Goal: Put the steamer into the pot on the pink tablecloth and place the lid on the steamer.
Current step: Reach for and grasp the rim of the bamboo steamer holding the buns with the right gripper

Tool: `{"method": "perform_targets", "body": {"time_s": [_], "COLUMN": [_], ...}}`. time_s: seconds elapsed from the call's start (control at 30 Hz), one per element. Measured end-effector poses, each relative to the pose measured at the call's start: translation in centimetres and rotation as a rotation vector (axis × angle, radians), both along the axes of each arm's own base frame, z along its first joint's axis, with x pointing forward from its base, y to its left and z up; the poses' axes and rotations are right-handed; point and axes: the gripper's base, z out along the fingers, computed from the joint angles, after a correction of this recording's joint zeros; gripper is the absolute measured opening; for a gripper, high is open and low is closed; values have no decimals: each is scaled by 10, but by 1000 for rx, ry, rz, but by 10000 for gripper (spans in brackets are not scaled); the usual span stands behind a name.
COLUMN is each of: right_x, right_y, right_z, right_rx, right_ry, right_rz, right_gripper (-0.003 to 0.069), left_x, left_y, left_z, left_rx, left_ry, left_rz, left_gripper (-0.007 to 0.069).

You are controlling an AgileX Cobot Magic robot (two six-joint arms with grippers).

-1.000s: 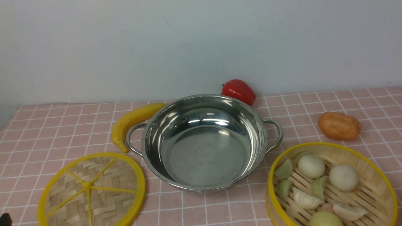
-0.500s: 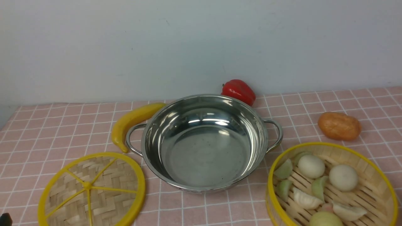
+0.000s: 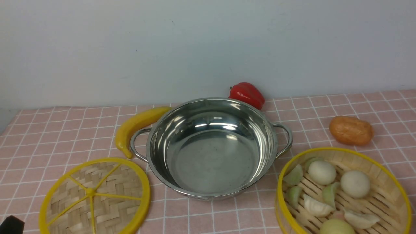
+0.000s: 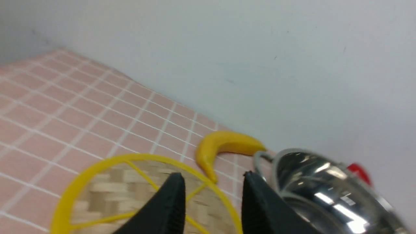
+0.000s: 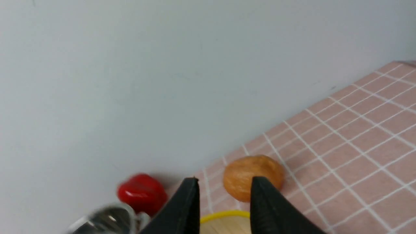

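Note:
The shiny steel pot (image 3: pixel 162 136) stands empty in the middle of the pink tablecloth (image 3: pixel 65 130). The flat woven lid (image 3: pixel 94 196) with yellow spokes lies at its front left. The steamer (image 3: pixel 386 182), holding buns and dumplings, stands at its front right. My left gripper (image 4: pixel 213 177) is open and empty, short of the lid (image 4: pixel 107 191), at its front left. Only a black corner of it (image 3: pixel 11 226) shows in the front view. My right gripper (image 5: pixel 225 180) is open and empty, short of the steamer's yellow rim (image 5: pixel 224 215).
A yellow banana (image 3: pixel 136 126) lies against the pot's left handle. A red pepper (image 3: pixel 247 94) sits behind the pot near the wall. An orange-brown bread roll (image 3: pixel 351 130) lies behind the steamer. The wall is close behind.
The black part of my left gripper has come further into the front view's bottom left corner. Pot, lid and steamer have not moved.

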Motion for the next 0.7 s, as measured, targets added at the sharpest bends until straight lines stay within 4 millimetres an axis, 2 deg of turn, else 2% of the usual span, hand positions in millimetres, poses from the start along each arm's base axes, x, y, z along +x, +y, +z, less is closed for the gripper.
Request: {"method": "perform_targets", "body": {"time_s": [0.03,0.17,0.37,0.53,0.6,0.7], "right_x": [0,-1,-4,-14,-28,-49], "right_y": [-1,-3,-6,-11,-13,-11], "right_z": [4,12,23,46,68,109], "right_rx": [74,123,125,152,148,79], "right_ry": [-49,-144,-272,-551,-767,-992], "right_rz": [-6,-23,-48,-84,-101,-107], "right_gripper": [240,240,240,240,240,240], "left_x": [0,0,0,-2,-5,-19], "left_y": [-2,-2,1,11,17,25], "left_z": [1,4,9,22,35,73], "left_rx": [-133,-274,-299,-410,-506,-576], "left_ry": [-17,-53,-114,-280,-403,-646], "left_rz": [-3,-1,30,115,159,197], "left_gripper": [243,243,243,243,243,243]}}
